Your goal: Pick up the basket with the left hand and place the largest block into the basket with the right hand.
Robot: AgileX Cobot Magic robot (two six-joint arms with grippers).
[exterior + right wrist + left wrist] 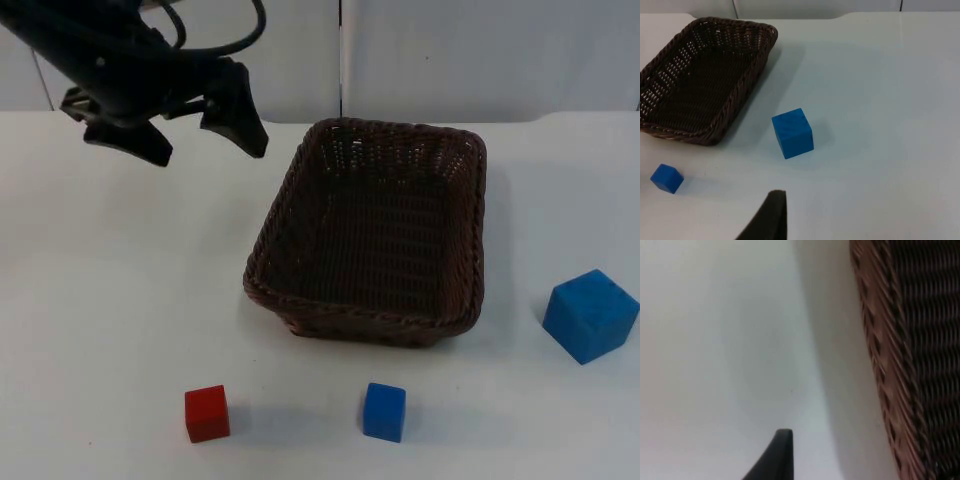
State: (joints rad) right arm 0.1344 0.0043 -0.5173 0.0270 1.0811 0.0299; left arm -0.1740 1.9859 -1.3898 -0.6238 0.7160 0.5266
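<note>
A dark brown wicker basket [268, 238] stands empty in the middle of the table, and its woven side [880, 365] is close in the left wrist view. My left gripper [212, 155] hovers open just beyond the basket's far left corner, holding nothing. The largest block, a big blue cube [591, 315], rests on the table to the right of the basket, clear of its rim. From the right wrist I see this cube [792, 133] ahead of my right gripper [772, 215], with the basket [747, 82] to the left of it. The right arm waits.
A small blue cube [384, 411] and a small red cube [207, 413] sit near the table's front edge, in front of the basket. The small blue cube [667, 178] lies beside the basket's near corner. The grey partition wall [420, 50] closes the back.
</note>
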